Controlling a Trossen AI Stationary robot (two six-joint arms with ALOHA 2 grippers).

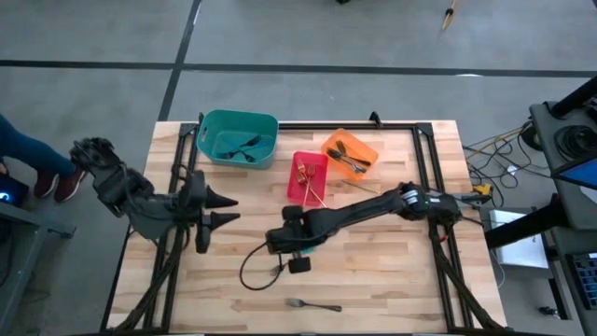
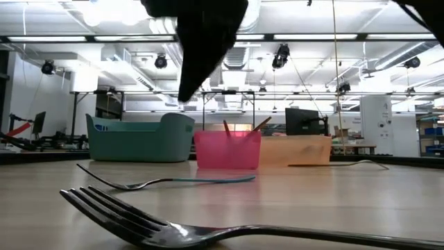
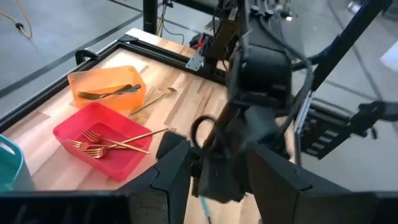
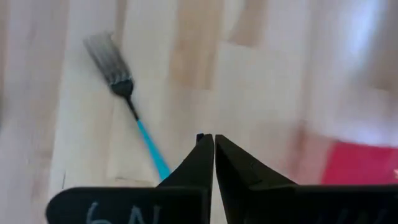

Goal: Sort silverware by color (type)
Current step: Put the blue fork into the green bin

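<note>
Lying loose: two forks (image 1: pixel 312 304), three bins (image 1: pixel 238 138).

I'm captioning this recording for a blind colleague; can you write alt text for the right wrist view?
The right gripper, its two dark fingers shut together and holding nothing, hangs over the pale wooden table. Beside it lies a fork with a light-blue handle and dark tines. A corner of the red plastic bin shows at the edge.

Two dark, jointed arms with tapered black claw fingers (image 3: pixel 174 180); right one trails a looped black cable (image 1: pixel 254 271).
</note>
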